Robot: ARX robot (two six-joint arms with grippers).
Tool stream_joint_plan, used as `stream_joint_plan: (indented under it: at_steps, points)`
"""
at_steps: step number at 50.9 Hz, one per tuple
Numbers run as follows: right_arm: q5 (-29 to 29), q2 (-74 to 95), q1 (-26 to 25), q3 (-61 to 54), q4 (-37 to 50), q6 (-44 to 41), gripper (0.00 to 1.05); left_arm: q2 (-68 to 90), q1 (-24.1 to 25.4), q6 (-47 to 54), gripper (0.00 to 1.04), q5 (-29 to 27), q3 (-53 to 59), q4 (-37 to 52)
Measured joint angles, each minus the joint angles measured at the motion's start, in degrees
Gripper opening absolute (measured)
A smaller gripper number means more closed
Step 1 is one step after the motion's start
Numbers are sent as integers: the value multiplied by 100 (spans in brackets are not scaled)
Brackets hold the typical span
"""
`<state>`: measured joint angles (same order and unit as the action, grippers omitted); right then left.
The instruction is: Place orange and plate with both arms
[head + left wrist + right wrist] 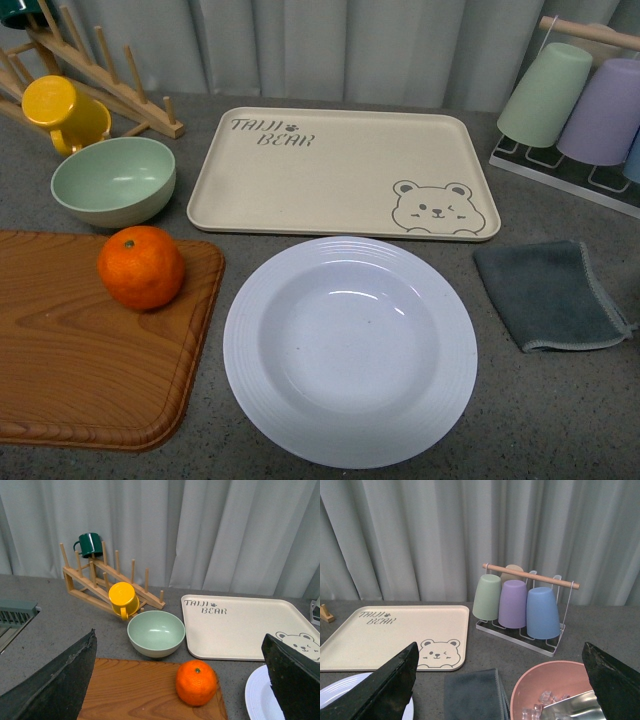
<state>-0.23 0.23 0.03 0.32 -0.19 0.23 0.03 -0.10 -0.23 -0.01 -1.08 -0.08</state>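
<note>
The orange [141, 267] sits on the far right corner of a wooden cutting board [70, 370]. The white ridged plate [349, 350] lies empty on the grey counter in front of the beige bear tray [340, 172]. Neither arm shows in the front view. My left gripper [185, 680] is open and hovers back from the orange [196, 682], which sits between its fingers in that view; the plate's edge [257, 697] shows beside one finger. My right gripper [500, 685] is open above a grey cloth [472, 697], with the plate's rim [340, 687] at one side.
A pale green bowl [113, 180] and a yellow mug [62, 112] on a wooden rack [110, 85] stand back left. A cup rack [585, 110] stands back right. The grey cloth [550, 293] lies right of the plate. A pink bowl [555, 690] with ice and a metal scoop shows in the right wrist view.
</note>
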Motion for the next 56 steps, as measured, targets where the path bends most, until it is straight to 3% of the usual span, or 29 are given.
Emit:
stream_joint_plan:
  at_steps: [56]
  points:
    - [0,0,0,0,0,0,96,0,0,-2,98,0,2,0]
